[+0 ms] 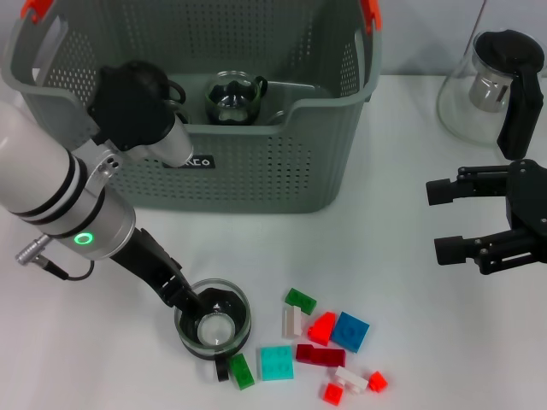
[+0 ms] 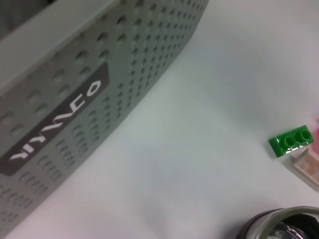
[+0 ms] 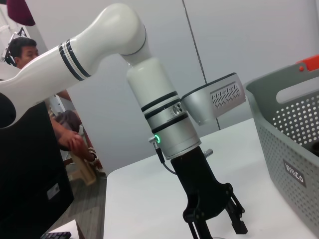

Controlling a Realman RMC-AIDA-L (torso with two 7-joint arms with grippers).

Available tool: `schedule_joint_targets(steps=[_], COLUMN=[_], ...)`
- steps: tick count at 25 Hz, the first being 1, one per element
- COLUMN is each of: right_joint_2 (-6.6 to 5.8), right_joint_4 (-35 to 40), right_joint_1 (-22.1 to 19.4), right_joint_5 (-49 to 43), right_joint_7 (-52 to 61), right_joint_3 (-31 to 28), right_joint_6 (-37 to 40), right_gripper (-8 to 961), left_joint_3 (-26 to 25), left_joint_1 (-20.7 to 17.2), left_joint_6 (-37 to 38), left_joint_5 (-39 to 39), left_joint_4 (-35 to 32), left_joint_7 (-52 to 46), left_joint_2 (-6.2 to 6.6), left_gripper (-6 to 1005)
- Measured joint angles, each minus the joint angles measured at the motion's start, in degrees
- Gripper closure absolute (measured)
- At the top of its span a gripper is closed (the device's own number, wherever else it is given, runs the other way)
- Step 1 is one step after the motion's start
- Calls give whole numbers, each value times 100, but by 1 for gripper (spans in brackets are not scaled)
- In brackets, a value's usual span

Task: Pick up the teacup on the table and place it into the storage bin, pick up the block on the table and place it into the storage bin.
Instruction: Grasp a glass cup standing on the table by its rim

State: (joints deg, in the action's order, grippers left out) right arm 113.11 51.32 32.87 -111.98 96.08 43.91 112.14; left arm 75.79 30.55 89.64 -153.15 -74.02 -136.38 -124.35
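Head view: left tool (image 1: pixel 198 309) reaching inside teacup (image 1: pixel 214 325) (on table).

Teacup (image 2: pixel 286 225) cut off by edge in left wrist view

White left arm (image 3: pixel 99 45) with black bands, silver wrist collar, green indicator light, grey cable; both grippers matt black

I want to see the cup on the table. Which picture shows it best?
The head view: the whole teacup shows, with the left pincer reaching into it. The left wrist view catches only its rim; the right wrist view misses it.
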Motion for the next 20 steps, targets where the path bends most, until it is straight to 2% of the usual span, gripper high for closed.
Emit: schedule_joint_targets(steps=[20], right_joint_2=[-14], right_joint_4=[0], right_joint_1=[2], right_joint_5=[0], right_joint_7=[25], right_joint_3=[-83], right_joint_6=[1], right_gripper=[39], left_joint_3=[77], left_joint_1=[117], left_joint_6=[-239], left_joint_5=[-11], left_joint_4=[370], left_joint_7=[-3], left_joint_2=[-1], left_gripper=[220])
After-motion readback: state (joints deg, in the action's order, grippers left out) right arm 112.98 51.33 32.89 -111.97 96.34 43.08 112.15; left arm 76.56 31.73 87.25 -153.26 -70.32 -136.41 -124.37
